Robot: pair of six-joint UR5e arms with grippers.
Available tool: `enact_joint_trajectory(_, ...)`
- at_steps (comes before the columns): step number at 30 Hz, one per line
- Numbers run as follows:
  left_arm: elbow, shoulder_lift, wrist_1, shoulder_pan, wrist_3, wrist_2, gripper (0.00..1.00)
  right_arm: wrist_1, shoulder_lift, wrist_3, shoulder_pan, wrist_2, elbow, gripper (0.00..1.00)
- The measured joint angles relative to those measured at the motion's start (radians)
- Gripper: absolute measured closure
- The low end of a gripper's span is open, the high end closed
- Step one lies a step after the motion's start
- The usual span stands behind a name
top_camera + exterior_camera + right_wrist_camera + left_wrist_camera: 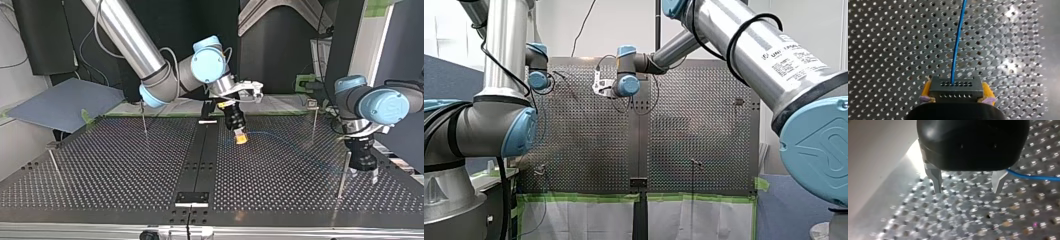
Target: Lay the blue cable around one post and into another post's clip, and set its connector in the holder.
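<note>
Clamping the black connector [955,86] between its yellow pads [926,90], my right gripper [957,93] hangs over the perforated table [885,50]. In the top view it is just right of the dark strip [200,155] that runs down the table's middle, toward the far side. Its fingers are closed on the connector's two sides, and the connector's face, with its rows of small holes, is turned away from the wrist. The blue cable [957,42] leaves one of those holes and runs straight ahead of the gripper over the perforations.

In the top view the cable shows only as a thin, faint arc. It starts at the yellow pads and sweeps toward the view's right and nearer side, ending close to a slim near post [341,176]. Whether it touches that post I cannot tell. A far post [314,120] with a small fitting at its top stands beyond the arc, near the table's far edge. Two more posts [144,117] stand at the view's left, well apart from the cable.

My left gripper [966,188] is low over the table at the top view's right, just beside the near post. Its two metal fingers [935,178] are apart, with only bare table between them. The cable runs off from just beside one finger, outside the gap; contact between them cannot be made out.
</note>
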Motion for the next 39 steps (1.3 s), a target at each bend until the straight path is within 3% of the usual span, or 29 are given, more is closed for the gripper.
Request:
enact_joint_trajectory(14,-0.01,-0.03,-0.018,-0.021,-0.002,-0.021,0.0,-0.115,-0.006,0.002,-0.024,0.067,0.122,1.0)
enact_joint_trajectory(20,-0.039,-0.03,0.009,-0.024,-0.019,-0.017,0.0,-0.165,-0.008,-0.015,-0.025,0.115,0.173,1.0)
enact_joint_trajectory(24,-0.042,-0.03,0.016,-0.025,-0.022,-0.016,0.0,-0.205,-0.008,-0.017,-0.026,0.154,0.212,1.0)
enact_joint_trajectory(31,-0.043,-0.03,0.017,-0.026,-0.025,-0.015,0.0,-0.27,-0.009,0.016,-0.029,0.213,0.278,1.0)
enact_joint_trajectory(39,-0.043,-0.03,0.018,-0.027,-0.025,-0.015,0.0,-0.339,-0.009,0.041,-0.03,0.275,0.346,1.0)
